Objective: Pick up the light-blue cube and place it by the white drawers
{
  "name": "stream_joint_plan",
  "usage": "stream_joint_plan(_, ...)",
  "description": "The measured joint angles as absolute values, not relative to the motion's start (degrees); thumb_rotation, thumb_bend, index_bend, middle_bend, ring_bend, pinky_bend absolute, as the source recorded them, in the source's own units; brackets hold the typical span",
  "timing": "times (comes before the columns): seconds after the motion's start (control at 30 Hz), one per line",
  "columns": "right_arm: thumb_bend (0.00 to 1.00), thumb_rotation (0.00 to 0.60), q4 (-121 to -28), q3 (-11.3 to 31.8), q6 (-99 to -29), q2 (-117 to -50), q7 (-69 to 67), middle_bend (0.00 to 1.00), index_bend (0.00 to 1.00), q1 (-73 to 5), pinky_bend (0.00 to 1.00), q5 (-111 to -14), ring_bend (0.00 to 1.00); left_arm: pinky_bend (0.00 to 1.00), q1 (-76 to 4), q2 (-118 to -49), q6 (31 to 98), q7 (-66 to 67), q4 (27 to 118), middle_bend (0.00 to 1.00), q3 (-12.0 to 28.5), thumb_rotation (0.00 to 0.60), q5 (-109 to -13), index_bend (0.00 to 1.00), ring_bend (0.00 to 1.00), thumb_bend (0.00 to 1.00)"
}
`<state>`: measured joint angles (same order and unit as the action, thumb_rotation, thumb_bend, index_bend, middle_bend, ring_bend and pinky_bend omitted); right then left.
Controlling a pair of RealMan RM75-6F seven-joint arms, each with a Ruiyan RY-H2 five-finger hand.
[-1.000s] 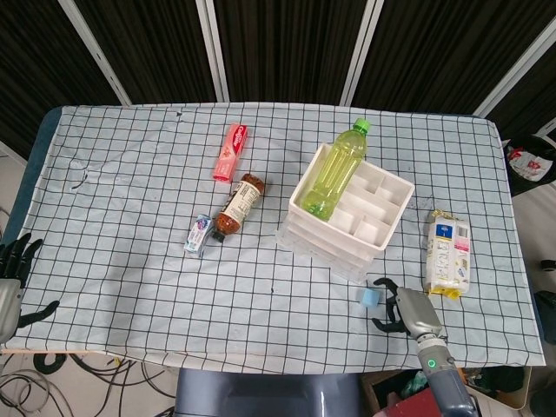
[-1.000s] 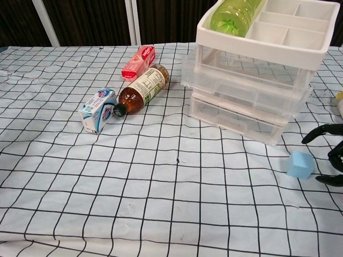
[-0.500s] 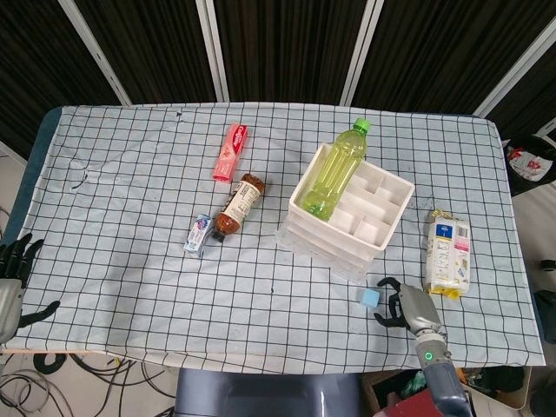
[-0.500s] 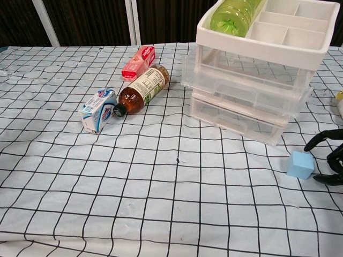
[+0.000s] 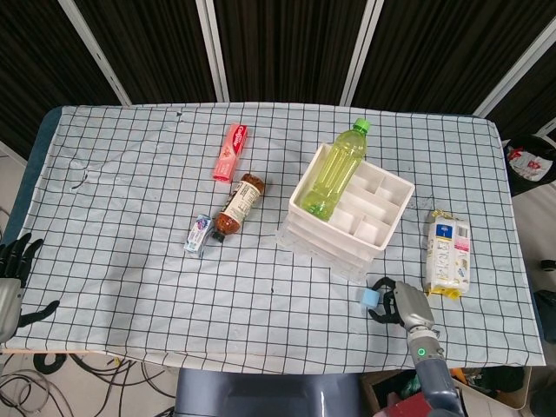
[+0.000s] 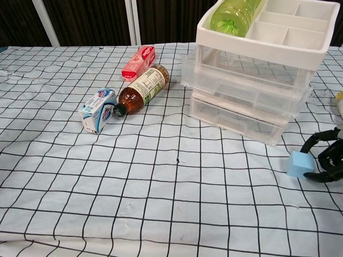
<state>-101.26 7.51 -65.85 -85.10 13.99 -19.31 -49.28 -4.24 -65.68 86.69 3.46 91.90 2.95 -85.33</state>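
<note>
The light-blue cube (image 5: 371, 298) (image 6: 299, 164) rests on the checked cloth, just in front of the near right corner of the white drawers (image 5: 385, 228) (image 6: 252, 80). My right hand (image 5: 398, 305) (image 6: 327, 158) is right beside the cube on its right. Its dark fingers (image 6: 314, 141) curve over the cube's top and bottom right corners; whether they touch it is unclear, and nothing is lifted. My left hand (image 5: 12, 276) hangs off the table's near left edge, fingers spread, holding nothing.
A green bottle (image 5: 334, 169) lies on top of the drawers. A pink tube (image 5: 230, 151), a brown bottle (image 5: 238, 205) and a small blue-white carton (image 5: 199, 234) lie left of centre. A white-yellow packet (image 5: 447, 254) lies right of the drawers.
My right hand has crept left toward the cube until its fingers bracket the cube's right side. The cube and my left hand have not moved.
</note>
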Motion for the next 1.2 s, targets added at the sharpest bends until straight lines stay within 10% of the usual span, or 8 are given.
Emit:
stream_joint_plan(0.77, 0.35, 0.600, -103.8, 7.7, -66.3, -84.3, 12.0, 0.79, 0.58, -18.6, 0.79, -50.1, 0.85, 0.00, -4.2, -65.6, 86.6, 3.2, 92.0, 0.00, 3.0, 0.600, -85.1, 0.00, 0.00, 0.01)
stream_joint_plan(1.2, 0.35, 0.600, -118.5, 7.5, -63.7, -66.6, -0.4, 0.79, 0.58, -15.0, 0.79, -59.3, 0.85, 0.00, -4.2, -65.8, 86.8, 3.4, 92.1, 0.00, 2.9, 0.600, -85.4, 0.00, 0.00, 0.01)
